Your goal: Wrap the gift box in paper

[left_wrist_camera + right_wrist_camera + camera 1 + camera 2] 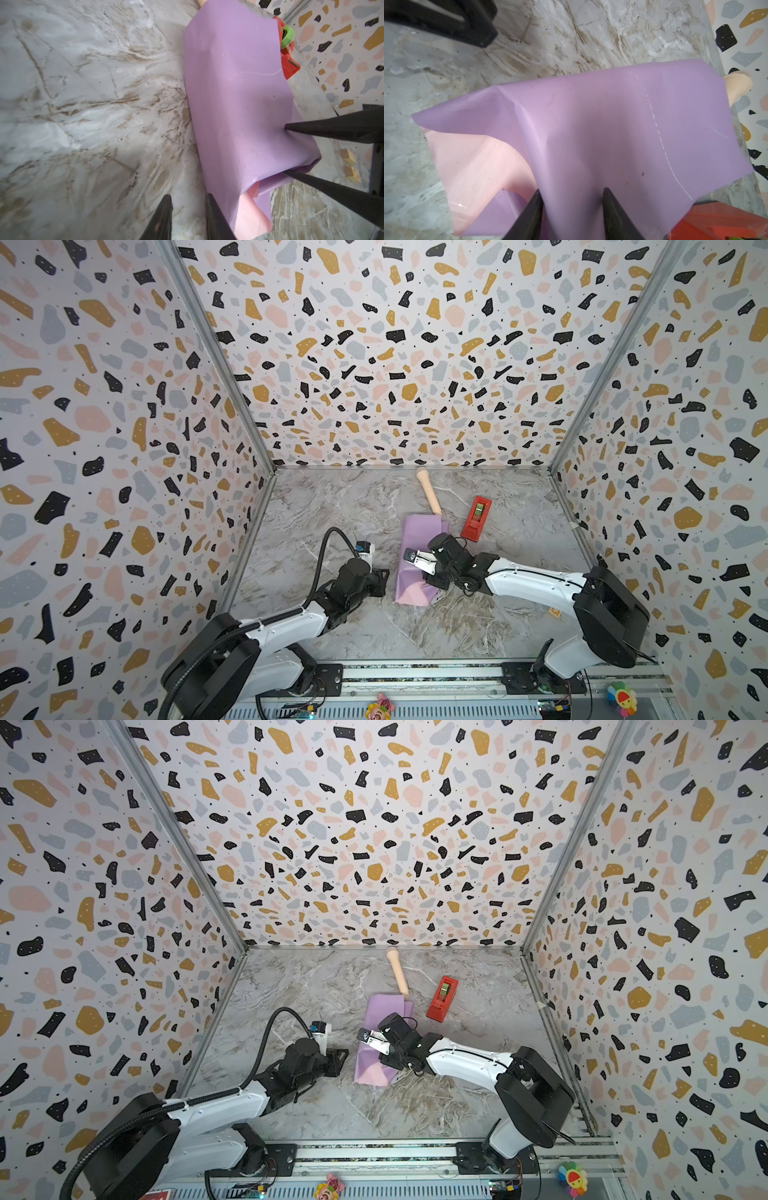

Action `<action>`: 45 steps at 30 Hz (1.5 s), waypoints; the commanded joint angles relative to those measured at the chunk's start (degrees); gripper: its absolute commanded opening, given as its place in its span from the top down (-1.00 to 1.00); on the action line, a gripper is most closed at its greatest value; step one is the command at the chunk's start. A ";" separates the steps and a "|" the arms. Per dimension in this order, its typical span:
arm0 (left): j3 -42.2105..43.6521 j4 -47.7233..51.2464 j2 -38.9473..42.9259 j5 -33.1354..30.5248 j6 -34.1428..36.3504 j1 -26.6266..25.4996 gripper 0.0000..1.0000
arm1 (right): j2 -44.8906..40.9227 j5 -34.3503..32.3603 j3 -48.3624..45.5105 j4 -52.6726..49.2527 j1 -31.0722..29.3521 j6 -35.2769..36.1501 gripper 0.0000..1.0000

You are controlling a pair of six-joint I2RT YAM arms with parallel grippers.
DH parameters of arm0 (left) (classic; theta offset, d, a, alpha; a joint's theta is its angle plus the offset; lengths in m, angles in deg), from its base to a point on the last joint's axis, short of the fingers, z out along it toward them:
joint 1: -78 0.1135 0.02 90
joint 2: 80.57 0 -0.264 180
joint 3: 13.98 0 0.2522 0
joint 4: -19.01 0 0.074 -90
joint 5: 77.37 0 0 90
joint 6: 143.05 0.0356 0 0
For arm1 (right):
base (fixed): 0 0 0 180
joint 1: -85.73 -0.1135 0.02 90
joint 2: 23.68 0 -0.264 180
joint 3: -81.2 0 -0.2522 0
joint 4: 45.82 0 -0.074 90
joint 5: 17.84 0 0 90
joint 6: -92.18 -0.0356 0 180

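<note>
At the right end effector [572, 190]: two dark fingers [530, 218] set apart, pinching a raised ridge of the paper [612, 124] between them, lilac face outward. Same grip from the left wrist view: one tip pressed on the lilac top, the other tucked at the folded edge below. Wrist low over the near half of the sheet. Forearm stretched flat and leftward from the near-right base in both top views.

At the left end effector [188, 196]: fingers close together, a narrow gap between, only bare tabletop [83, 104] in it, nothing gripped. Aimed at the left edge of the paper, toward its near end. Just beside it, contact not clear. Wrist bent, forearm angled in from the near-left base.

Paper mid-tabletop, long axis running away from the base rail, bulged over something blocky. Pink underside curled out at the near end. No sight of the gift box in any view; cannot tell its spot beneath the sheet.

Around:
- Beige toy microphone [428, 491] beyond the far edge, handle end touching or slipping under the paper, head close to the back wall.
- Red tape dispenser [476, 518] just beside the far right corner, green roll showing, partly hidden by the sheet from the left wrist view.
- Small wooden blocks [348, 155] off to the right of the paper, well apart from it.
</note>
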 commanded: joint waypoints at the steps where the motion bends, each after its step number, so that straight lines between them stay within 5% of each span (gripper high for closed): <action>1: -2.00 -2.73 -2.38 1.84 1.05 -0.61 0.59 | 0.76 -0.86 -1.72 -4.62 0.25 -1.25 0.09; 12: -1.63 -11.94 -6.07 5.72 -0.18 -4.18 0.85 | 1.60 -0.29 -1.68 -4.93 0.23 -1.44 0.10; 45: -3.37 -12.03 -7.47 5.64 2.60 -6.43 0.88 | 1.75 0.93 -1.48 -6.53 0.23 -2.61 0.16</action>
